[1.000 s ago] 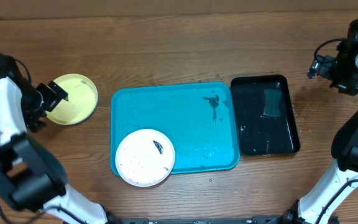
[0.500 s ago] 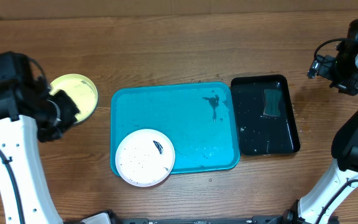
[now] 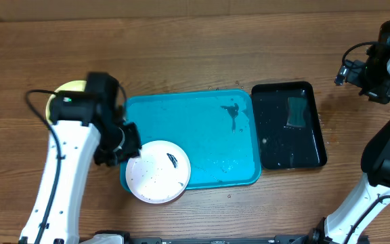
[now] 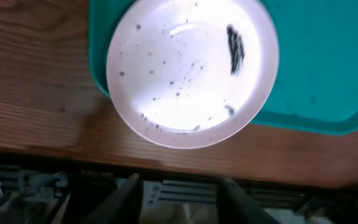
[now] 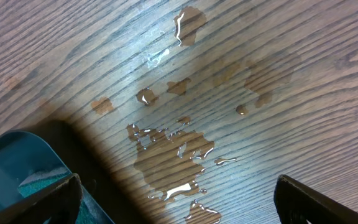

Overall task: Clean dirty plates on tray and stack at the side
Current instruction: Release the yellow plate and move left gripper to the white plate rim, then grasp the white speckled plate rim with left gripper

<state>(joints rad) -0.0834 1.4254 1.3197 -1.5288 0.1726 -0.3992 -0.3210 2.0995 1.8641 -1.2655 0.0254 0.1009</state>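
Overhanging the turquoise rectangular plastic tray (image 3: 202,146), a round white smeared plate (image 3: 158,171) is overlooked by the released, empty left tool (image 4: 179,185).

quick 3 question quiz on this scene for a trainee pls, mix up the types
1. True or false: the white plate lies wholly inside the turquoise tray.
2. What lies in the black tray? A: a rectangular pad; B: a plate; C: a cup.
3. Fill in: in the right wrist view, the wooden table beneath the open right gripper is ____.
Key: 1 false, it overhangs the tray's rim at one corner. 2 A. 3 wet, with small puddles.
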